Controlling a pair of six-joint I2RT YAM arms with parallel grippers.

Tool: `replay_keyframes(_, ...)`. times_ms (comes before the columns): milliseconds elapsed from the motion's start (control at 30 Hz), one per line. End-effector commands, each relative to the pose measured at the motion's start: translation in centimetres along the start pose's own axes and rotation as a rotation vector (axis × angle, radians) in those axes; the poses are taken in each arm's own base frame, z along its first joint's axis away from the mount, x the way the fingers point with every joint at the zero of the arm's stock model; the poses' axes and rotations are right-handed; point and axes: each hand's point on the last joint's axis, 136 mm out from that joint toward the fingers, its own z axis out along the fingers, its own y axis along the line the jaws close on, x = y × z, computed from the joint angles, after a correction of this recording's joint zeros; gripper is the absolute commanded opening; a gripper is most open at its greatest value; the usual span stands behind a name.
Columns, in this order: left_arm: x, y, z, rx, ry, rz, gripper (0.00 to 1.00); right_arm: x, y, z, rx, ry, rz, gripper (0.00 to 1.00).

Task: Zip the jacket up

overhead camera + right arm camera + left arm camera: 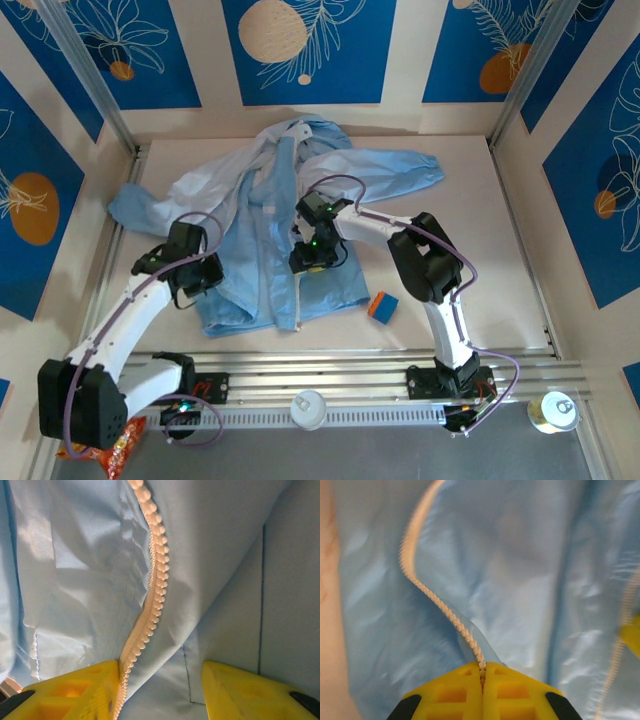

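1. The left pincer [482, 674], pressed together, pinches one zipper row [439, 602] of the jacket [520, 570]. The other row [615, 665] lies well apart to its right.
2. The right pincer [160, 667] stands spread over the jacket, with loose zipper teeth [160, 575] just beside its left finger.
3. The front looks unzipped: joining both rows and closing them seems left to do.
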Motion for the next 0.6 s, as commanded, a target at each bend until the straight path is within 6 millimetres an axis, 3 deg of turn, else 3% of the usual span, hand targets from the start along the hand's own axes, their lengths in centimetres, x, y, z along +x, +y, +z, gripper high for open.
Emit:
replay_keyframes(0, -1.3, -3.7, -1.9, 0.058, -0.06, 0.229, 0.0, 0.1, -1.4, -0.1, 0.007, 0.016, 0.028, 0.48)
replay_keyframes(133, 2.0, -8.5, 0.8, 0.082, 0.034, 0.459, 0.0, -0.4, -1.8, -0.7, -0.035, 0.007, 0.072, 0.48)
replay_keyframes(300, 6.8, -11.5, 4.4, 0.023, 0.146, 0.678, 0.0, -0.9, -2.5, -2.1, -0.062, -0.028, 0.113, 0.48)
replay_keyframes(400, 8.3, -12.6, 5.8, 0.044, 0.18, 0.704, 0.0, -1.3, -2.7, -3.5, -0.086, -0.052, 0.138, 0.48)
replay_keyframes(533, 8.7, -13.8, 6.5, 0.111, 0.163, 0.688, 0.0, -1.8, -2.9, -6.0, -0.119, -0.112, 0.168, 0.48)
replay_keyframes(567, 8.7, -14.1, 6.5, 0.13, 0.153, 0.677, 0.05, -1.9, -3.0, -6.6, -0.124, -0.127, 0.172, 0.48)
